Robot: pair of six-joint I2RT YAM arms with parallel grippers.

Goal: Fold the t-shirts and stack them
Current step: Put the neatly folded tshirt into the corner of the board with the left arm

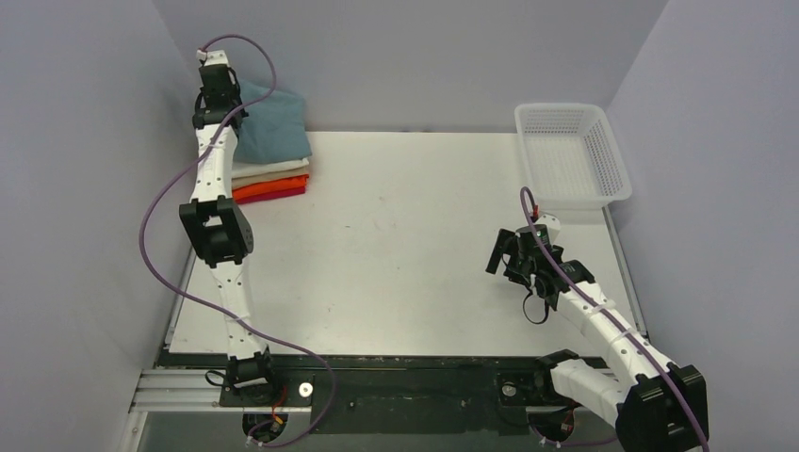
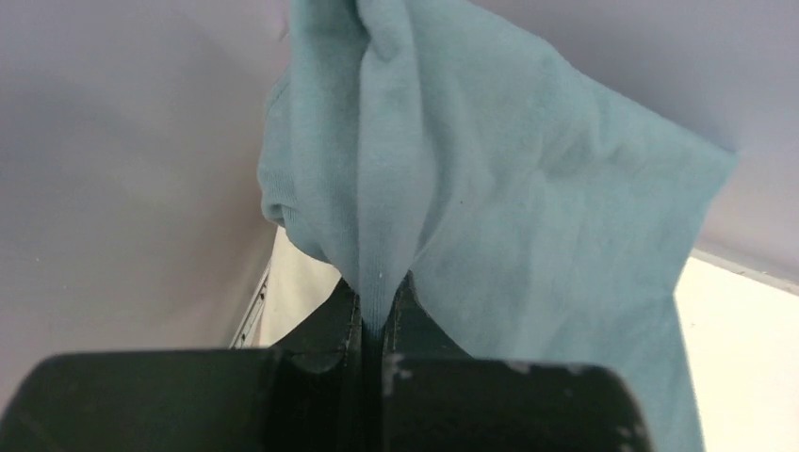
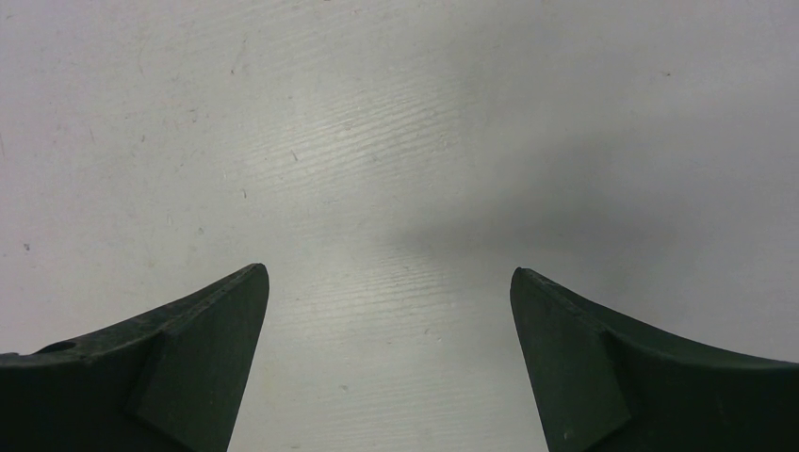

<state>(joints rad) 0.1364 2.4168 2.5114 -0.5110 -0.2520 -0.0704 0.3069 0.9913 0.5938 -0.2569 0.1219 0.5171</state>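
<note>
The teal-blue t-shirt (image 1: 273,122) lies folded on top of a stack at the table's far left corner. Under it show cream (image 1: 273,168), tan (image 1: 271,177), orange (image 1: 269,187) and red (image 1: 283,194) folded shirts. My left gripper (image 1: 229,111) is raised at the stack's left edge and is shut on a fold of the teal shirt (image 2: 490,188), which hangs from the jaws in the left wrist view (image 2: 380,299). My right gripper (image 1: 502,254) is open and empty, hovering over bare table at the right; in the right wrist view (image 3: 388,282) its fingers are wide apart.
A white plastic mesh basket (image 1: 571,155) stands at the far right corner, empty. Grey walls close in the left, back and right sides. The white table (image 1: 396,245) lies between the arms. A purple cable loops off the left arm.
</note>
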